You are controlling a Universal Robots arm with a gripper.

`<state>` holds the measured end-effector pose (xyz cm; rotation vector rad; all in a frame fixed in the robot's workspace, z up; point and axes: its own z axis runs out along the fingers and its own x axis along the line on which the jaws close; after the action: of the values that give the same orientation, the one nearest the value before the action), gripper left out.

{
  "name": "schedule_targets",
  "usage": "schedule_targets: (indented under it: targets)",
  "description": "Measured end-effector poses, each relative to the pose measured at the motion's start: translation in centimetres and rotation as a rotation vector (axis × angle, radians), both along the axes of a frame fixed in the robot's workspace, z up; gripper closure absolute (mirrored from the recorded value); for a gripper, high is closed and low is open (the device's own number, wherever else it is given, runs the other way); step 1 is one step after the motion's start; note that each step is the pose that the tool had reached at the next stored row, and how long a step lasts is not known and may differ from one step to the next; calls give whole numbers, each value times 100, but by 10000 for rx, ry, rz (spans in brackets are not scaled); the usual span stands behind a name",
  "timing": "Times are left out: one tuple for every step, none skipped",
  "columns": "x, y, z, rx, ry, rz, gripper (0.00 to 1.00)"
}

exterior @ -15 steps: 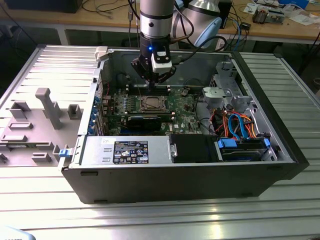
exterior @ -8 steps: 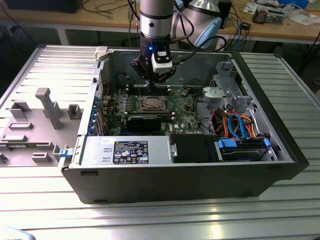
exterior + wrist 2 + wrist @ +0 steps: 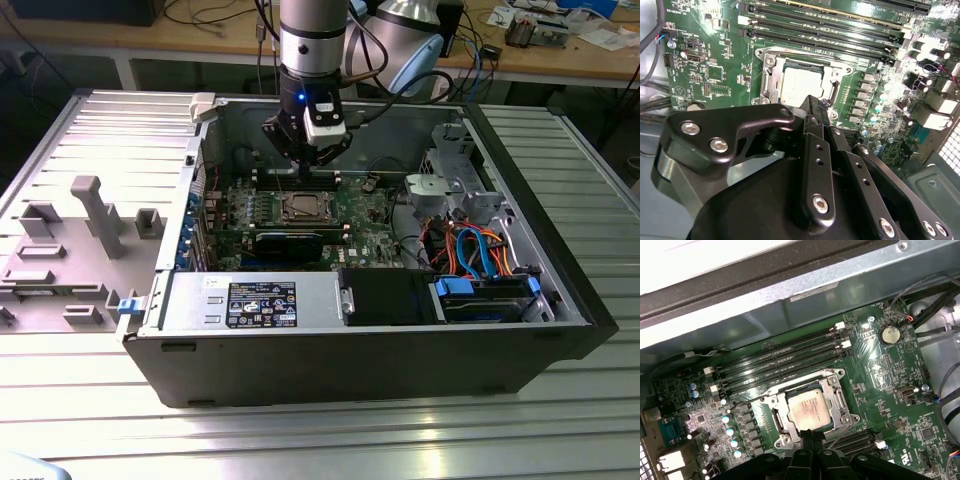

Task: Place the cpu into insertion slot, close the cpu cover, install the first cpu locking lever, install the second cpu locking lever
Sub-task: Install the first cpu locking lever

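My pincer [image 3: 815, 107], fingers pressed together and holding nothing, hovers just above the cpu [image 3: 810, 408] seated under the cpu cover [image 3: 840, 402].

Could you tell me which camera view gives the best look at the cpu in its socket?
The first wrist view: the cpu lies almost wholly exposed, framed by the cpu cover. In the second wrist view the gripper hides one corner of the chip. The exterior view shows it small, beneath the arm.

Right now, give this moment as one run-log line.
cpu: seated in insertion slot | cpu cover: closed | gripper: above socket edge
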<state>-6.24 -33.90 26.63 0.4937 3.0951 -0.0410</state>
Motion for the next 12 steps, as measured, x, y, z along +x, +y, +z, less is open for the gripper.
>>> schedule_targets:
  targets:
    - [0,0,0,0,0,17,89]
    - [0,0,0,0,0,36,89]
    - [0,0,0,-1,0,75,89]
    - [0,0,0,-1,0,95,89]
    - [0,0,0,-2,0,131,89]
    - [0,0,0,-2,0,147,89]
    - [0,0,0,-3,0,166,89]
    - [0,0,0,-5,0,195,89]
    - [0,0,0,-6,0,210,89]
    - [0,0,0,-6,0,226,89]
    - [0,0,0,-5,0,256,89]
    - [0,0,0,-5,0,285,89]
